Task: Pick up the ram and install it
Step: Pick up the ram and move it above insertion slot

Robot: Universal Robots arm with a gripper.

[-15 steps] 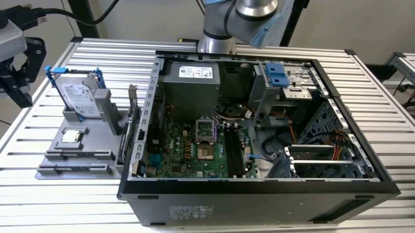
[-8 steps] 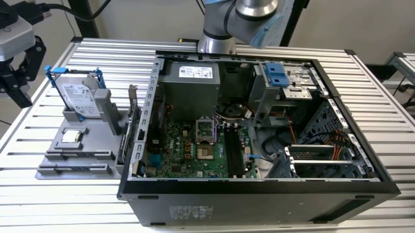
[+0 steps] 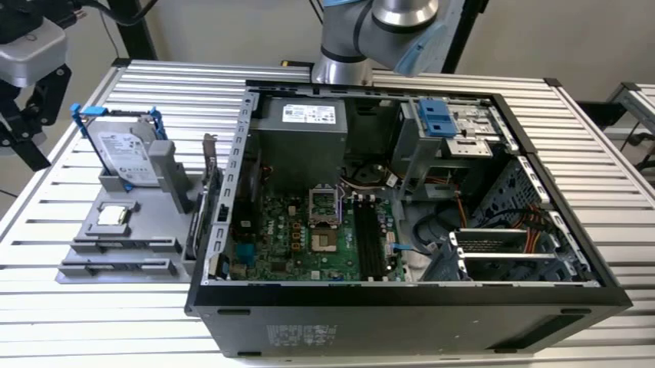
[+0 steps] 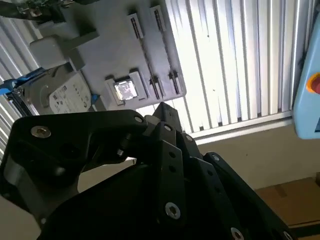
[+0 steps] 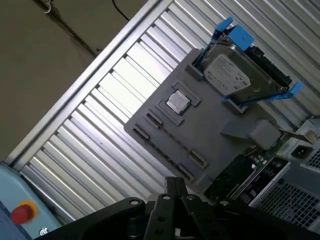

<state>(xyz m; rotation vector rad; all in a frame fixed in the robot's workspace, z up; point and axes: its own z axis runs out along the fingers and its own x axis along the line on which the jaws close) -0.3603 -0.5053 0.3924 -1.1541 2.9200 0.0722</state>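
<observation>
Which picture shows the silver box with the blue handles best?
The first wrist view: the hard drive shows its labelled face and blue bracket clearly. The exterior view shows the hard drive standing in the grey holder. The second wrist view shows part of it.

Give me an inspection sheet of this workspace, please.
Surface: slatted metal table, bearing an open computer case.
Job's things: ram cannot be picked out; whether the motherboard's black slots hold it is unclear.
Clutter: grey holder with hard drive and processor chip.
Grippers: gripper hangs clear of the holder.
Cables: wire bundles inside the case.
Surroundings: red button on a blue box; brown box.
</observation>
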